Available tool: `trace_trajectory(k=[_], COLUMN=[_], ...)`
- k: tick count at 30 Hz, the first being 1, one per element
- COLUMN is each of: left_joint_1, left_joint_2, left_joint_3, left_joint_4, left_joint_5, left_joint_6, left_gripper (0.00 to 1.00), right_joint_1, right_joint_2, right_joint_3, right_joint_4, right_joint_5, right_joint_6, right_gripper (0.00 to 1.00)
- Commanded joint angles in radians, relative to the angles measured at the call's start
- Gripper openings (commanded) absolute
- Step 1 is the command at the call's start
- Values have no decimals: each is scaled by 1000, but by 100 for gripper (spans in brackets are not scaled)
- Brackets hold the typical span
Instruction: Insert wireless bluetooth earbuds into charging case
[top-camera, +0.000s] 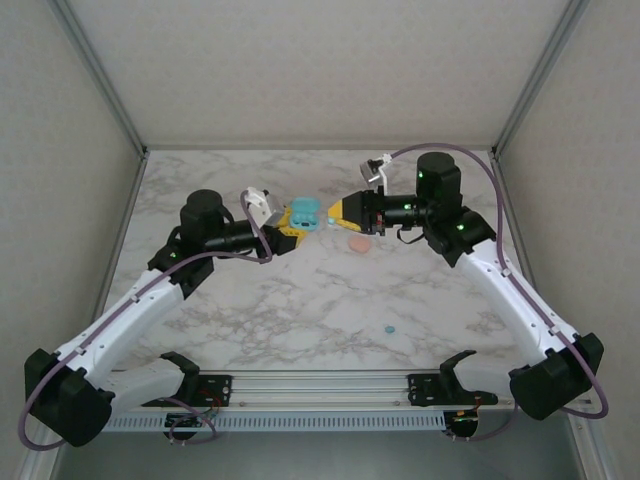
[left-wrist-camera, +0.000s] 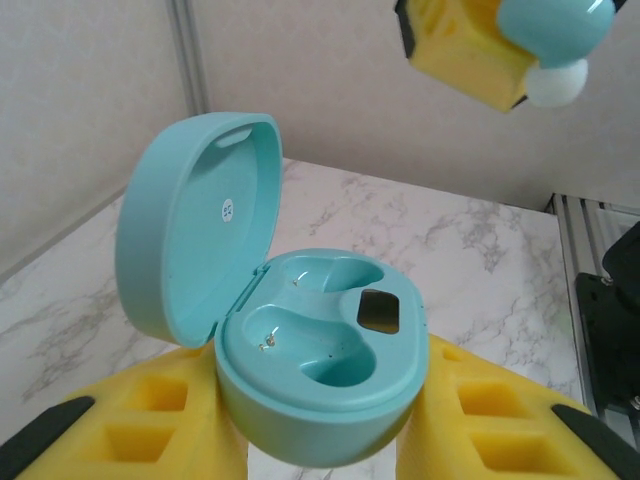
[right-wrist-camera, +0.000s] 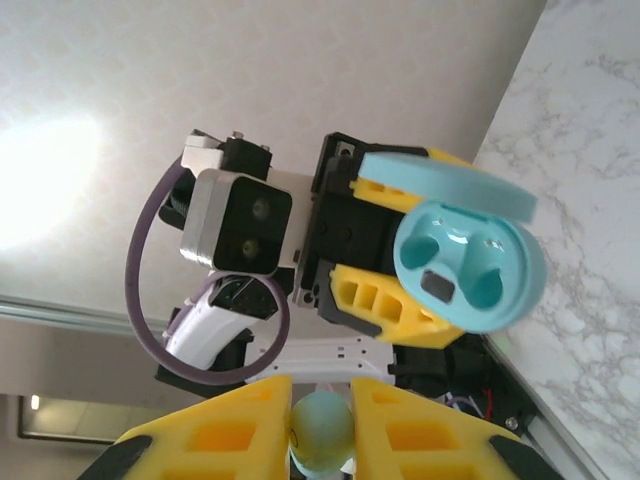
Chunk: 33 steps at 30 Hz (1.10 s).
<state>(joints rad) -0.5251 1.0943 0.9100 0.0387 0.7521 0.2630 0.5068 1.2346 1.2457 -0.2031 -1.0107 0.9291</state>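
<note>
Right wrist view: the earbud (right-wrist-camera: 321, 432) runs off the bottom edge, its lower part hidden between the fingers of the right hand (right-wrist-camera: 321, 400). Left wrist view: the underside of the case (left-wrist-camera: 320, 370) is hidden by the left hand (left-wrist-camera: 320, 415). Top view, lower centre: a teal speck (top-camera: 388, 328) on the counter (top-camera: 250, 300) is too small to identify.

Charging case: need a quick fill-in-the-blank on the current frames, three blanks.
1. The left hand is shut on the teal charging case, whose lid stands ____.
2. Both wells inside the case are ____.
3. The right hand is shut on a small teal ____.

Missing words: open; empty; earbud.
</note>
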Motion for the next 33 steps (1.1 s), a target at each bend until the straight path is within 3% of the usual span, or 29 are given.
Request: trace_trajectory(k=[1,24,33], left_joint_1=[-17,-53,-56], left_joint_2=[6,29,29], left_joint_3=[45,66,66], left_joint_4=[0,52,56], left_joint_5=[38,63,63], left_joint_6=[24,-37,-40], left_gripper=[22,22,22], right_joint_1=[17,61,70], right_joint_2=[22,92,80], right_joint_3=[37,84,77], right_joint_4=[-46,-178,-141], right_joint_5=[59,200,231], right_joint_6=[-83,-243,-233], right_gripper=[20,21,21])
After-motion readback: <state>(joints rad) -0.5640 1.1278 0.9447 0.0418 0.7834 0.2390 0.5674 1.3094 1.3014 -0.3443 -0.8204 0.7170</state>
